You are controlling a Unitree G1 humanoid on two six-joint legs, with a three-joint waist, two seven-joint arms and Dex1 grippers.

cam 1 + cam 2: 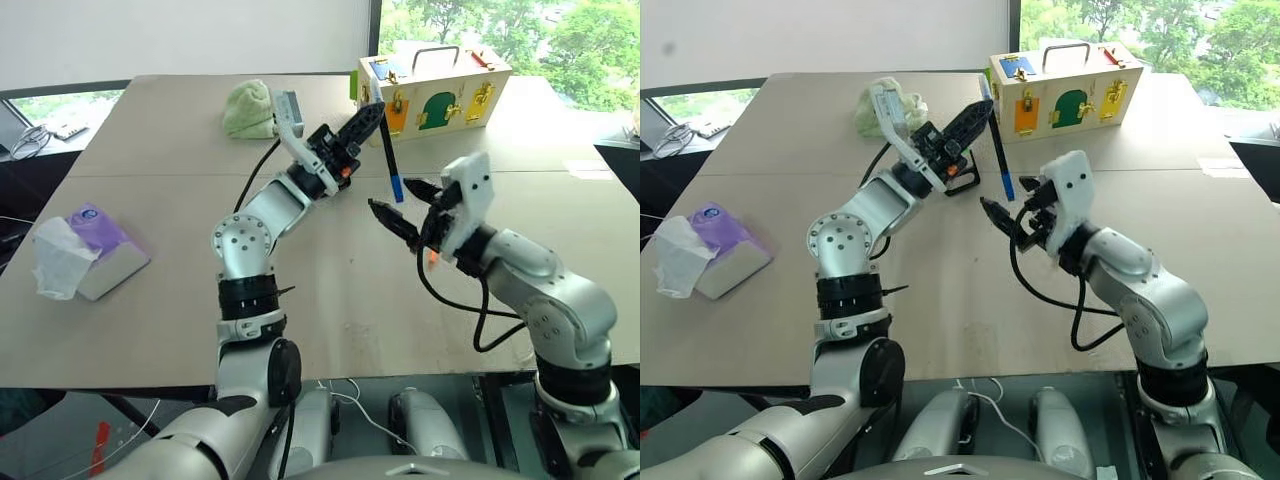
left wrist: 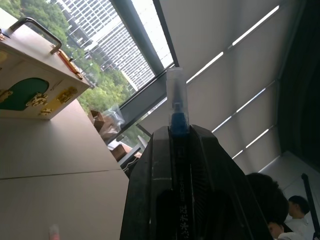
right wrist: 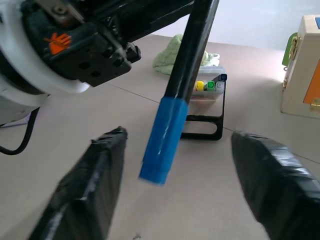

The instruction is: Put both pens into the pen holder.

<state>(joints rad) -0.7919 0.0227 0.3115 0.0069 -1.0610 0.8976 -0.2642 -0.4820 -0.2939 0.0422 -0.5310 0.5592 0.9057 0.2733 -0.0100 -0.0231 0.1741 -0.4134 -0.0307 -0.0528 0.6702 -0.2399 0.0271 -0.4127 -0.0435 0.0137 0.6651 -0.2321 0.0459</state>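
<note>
My left gripper (image 1: 374, 111) is shut on a black pen (image 1: 390, 158) with blue ends, which hangs tilted above the table. Its upper blue end under a clear cap (image 2: 178, 107) sticks out past the fingers. My right gripper (image 3: 177, 135) stands open and level, one finger on each side of the pen's lower blue end (image 3: 161, 140) without touching it. Beyond it on the table stands the pen holder (image 3: 201, 134), a black frame under a clear tray that holds several markers. I cannot make out the other pen.
A wooden latch box with a handle (image 1: 435, 95) stands at the far side of the table. A green cloth (image 1: 248, 108) lies behind the left arm. A tissue pack (image 1: 95, 250) sits near the table's left edge. People (image 2: 295, 210) are in the background.
</note>
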